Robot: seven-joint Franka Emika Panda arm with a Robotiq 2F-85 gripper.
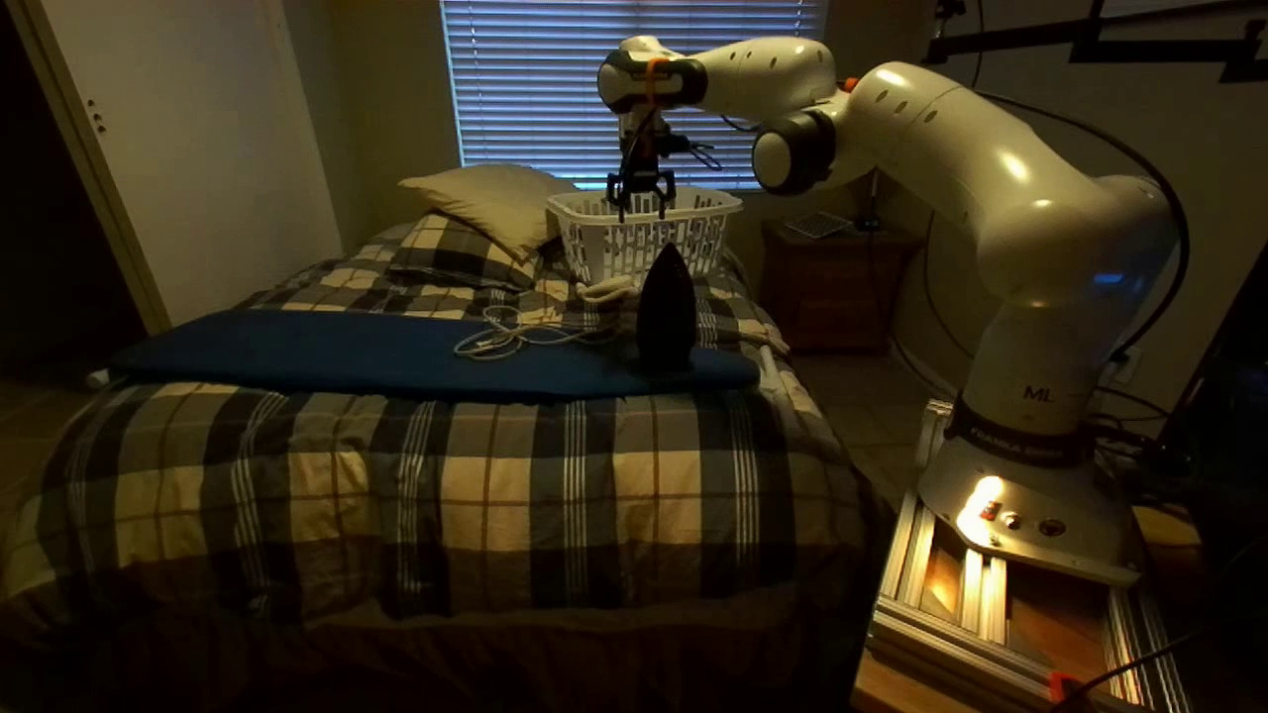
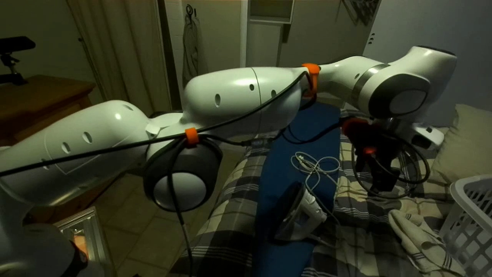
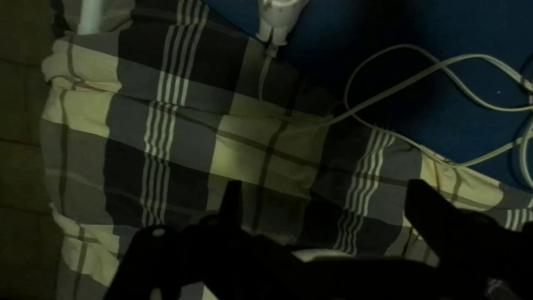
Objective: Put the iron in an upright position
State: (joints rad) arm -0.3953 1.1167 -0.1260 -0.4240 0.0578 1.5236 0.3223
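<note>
The iron [image 1: 668,312] stands upright on its heel on the blue ironing board [image 1: 376,352], nose pointing up, dark soleplate facing that exterior view. In an exterior view its pale body and handle [image 2: 305,219] show, with the soleplate on the far-left side. Only its pale heel end shows at the top edge of the wrist view [image 3: 280,18]. Its pale cord [image 1: 505,335] lies looped on the board. My gripper [image 1: 642,208] is open and empty, held above the bed and apart from the iron. Both dark fingers are spread in the wrist view [image 3: 325,183].
A white laundry basket [image 1: 604,243] stands on the bed behind the iron. A pale cloth [image 2: 419,242] lies beside it. Pillows [image 1: 495,203] lie at the bed's head. The board lies across the plaid bed cover [image 1: 475,485]. A nightstand [image 1: 832,287] stands beyond the bed.
</note>
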